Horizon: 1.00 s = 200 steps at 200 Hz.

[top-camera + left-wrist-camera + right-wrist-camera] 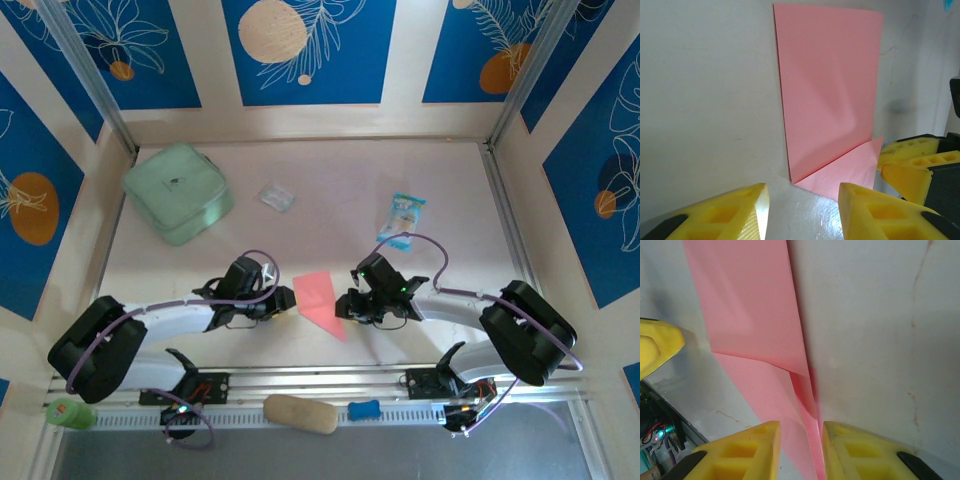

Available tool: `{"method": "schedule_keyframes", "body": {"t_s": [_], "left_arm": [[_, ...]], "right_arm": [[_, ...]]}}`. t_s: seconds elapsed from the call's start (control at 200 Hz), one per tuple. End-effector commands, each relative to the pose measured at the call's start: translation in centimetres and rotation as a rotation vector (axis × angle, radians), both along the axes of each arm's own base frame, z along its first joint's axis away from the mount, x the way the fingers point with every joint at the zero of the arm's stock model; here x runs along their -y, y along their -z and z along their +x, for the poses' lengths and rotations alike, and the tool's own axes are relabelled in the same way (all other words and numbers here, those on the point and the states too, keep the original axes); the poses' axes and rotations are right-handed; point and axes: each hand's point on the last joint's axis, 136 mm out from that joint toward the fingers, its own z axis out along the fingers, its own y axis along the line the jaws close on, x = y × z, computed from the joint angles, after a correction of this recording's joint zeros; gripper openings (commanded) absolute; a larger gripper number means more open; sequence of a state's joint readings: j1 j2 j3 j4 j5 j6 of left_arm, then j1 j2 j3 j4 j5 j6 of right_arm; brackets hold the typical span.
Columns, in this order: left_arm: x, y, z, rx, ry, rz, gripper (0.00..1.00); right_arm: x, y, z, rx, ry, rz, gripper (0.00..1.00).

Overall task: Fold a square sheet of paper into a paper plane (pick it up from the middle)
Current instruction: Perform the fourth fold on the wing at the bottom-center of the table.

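Seen from above, the square sheet of paper [320, 297] lies on the pale bench [440, 180] around the middle, between the two arms, with one corner folded over (its near end tapers to a point). The left gripper [804, 194] sits just left of it, jaws released with bare bench between them. The right gripper [801, 429] has its jaws narrowly parted astride a raised pink crease; whether they actually pinch it cannot be told. In the right wrist view the sheet's far end is cut off. A mint pouch [178, 192] sits far left.
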<state>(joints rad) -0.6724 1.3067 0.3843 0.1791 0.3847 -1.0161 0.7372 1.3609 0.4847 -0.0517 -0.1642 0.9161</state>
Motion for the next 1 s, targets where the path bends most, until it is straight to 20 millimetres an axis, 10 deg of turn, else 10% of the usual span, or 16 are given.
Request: {"method": "schedule_keyframes", "body": {"t_s": [0.0,0.995], "left_arm": [[0.63,-0.73,0.35,0.011,0.006,-0.013,0.41],[0.55,-0.66,0.36,0.009,0.004,-0.007,0.42]], "right_arm": [[-0.63,-0.54,0.23,0.000,-0.019,0.025,0.27],[-0.93,-0.57,0.21,-0.003,-0.026,0.037,0.15]]}}
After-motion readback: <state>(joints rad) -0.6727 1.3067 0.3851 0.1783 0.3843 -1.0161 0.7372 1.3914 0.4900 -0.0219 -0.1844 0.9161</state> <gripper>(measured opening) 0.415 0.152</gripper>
